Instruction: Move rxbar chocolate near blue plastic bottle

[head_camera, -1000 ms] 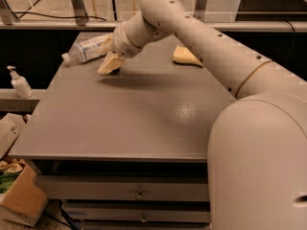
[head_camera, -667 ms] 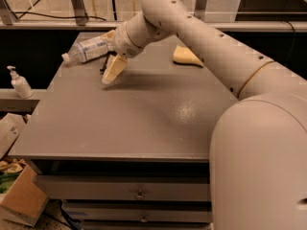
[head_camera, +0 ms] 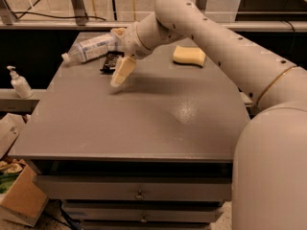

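The rxbar chocolate (head_camera: 109, 62), a flat black wrapper, lies on the grey table (head_camera: 144, 123) at the far left, right beside the blue plastic bottle (head_camera: 91, 48). The bottle lies on its side with its cap toward the table's left edge. My gripper (head_camera: 119, 56) hovers just right of the bar and is open. One pale finger (head_camera: 122, 71) points down toward the table and the other sits up by the bottle. It holds nothing. The arm reaches in from the right.
A pale yellow sponge (head_camera: 188, 55) lies at the back right of the table. A white pump dispenser (head_camera: 19, 83) stands on a ledge to the left. Cardboard boxes (head_camera: 19, 200) sit on the floor at lower left. Drawers are below the tabletop.
The lower finger has swung from lying flat to pointing down. The black bar now shows on the table beside the bottle, free of the gripper.
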Tool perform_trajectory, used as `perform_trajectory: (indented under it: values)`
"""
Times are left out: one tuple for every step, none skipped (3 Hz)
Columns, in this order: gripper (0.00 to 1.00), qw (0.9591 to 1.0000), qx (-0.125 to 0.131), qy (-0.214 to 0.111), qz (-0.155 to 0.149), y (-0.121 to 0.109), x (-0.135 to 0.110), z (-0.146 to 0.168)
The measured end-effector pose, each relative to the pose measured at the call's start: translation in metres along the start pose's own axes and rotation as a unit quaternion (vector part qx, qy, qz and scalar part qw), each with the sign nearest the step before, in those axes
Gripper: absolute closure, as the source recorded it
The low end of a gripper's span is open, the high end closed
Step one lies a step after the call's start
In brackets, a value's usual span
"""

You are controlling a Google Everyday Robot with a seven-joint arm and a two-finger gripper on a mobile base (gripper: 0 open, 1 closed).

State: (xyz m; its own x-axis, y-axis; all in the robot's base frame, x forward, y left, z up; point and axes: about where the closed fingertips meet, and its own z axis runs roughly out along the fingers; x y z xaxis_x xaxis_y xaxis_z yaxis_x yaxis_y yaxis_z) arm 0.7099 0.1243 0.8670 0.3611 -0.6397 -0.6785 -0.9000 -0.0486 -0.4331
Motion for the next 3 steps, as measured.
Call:
perform_trajectory:
  values:
    - [0.0,0.9997,0.019,-0.003,0.013,0.003,0.005,-0.021]
    - [0.0,0.9987,0.044,-0.003,0.027,0.005,0.011,-0.049]
    - [0.0,0.9962,0.073,0.005,0.047,0.007,0.026,-0.082]
